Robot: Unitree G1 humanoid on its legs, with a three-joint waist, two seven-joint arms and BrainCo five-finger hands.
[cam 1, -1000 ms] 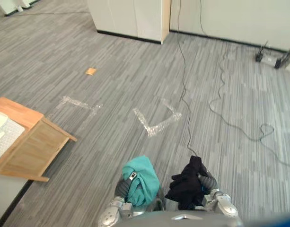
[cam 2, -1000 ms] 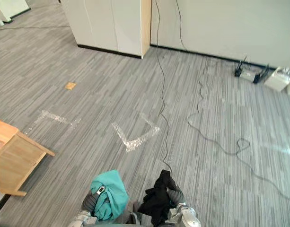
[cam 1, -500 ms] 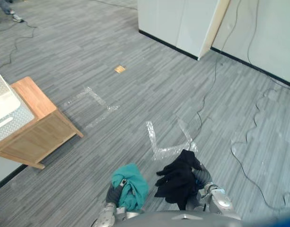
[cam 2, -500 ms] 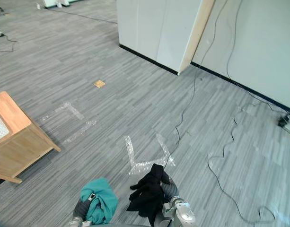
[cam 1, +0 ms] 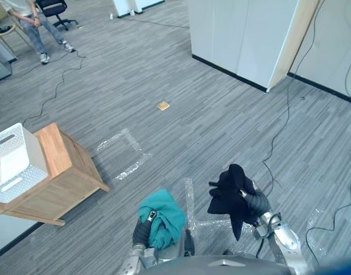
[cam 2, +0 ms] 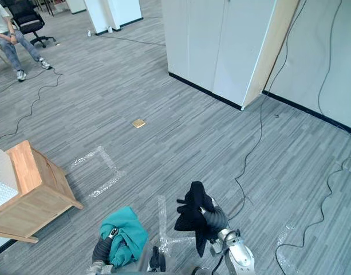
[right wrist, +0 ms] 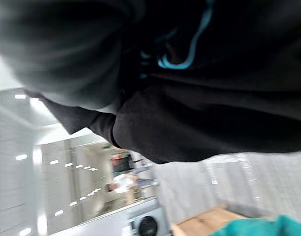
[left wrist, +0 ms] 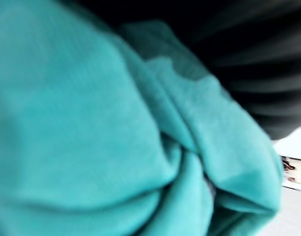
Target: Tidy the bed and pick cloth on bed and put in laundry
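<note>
Light: bright, even and diffuse, coming from overhead.
Floor [cam 1: 198, 126]: uniformly lit grey, no hot spots.
Bench [cam 1: 60, 183]: top bright, side faces a shade darker, a soft narrow shadow on the floor beneath its near edge.
Cabinet [cam 1: 244, 34]: white faces flat and bright, a thin dark line at the base.
Tape [cam 1: 126, 154]: pale glints against the floor.
Black cloth [cam 1: 229, 192]: a dark mass with hardly any fold detail; in the right wrist view equally dark.
Teal cloth [left wrist: 91, 137]: evenly lit, gentle shading in the creases.
Ceiling lights [right wrist: 21, 157]: rows of small white spots, with a washed-out patch beside them.
</note>
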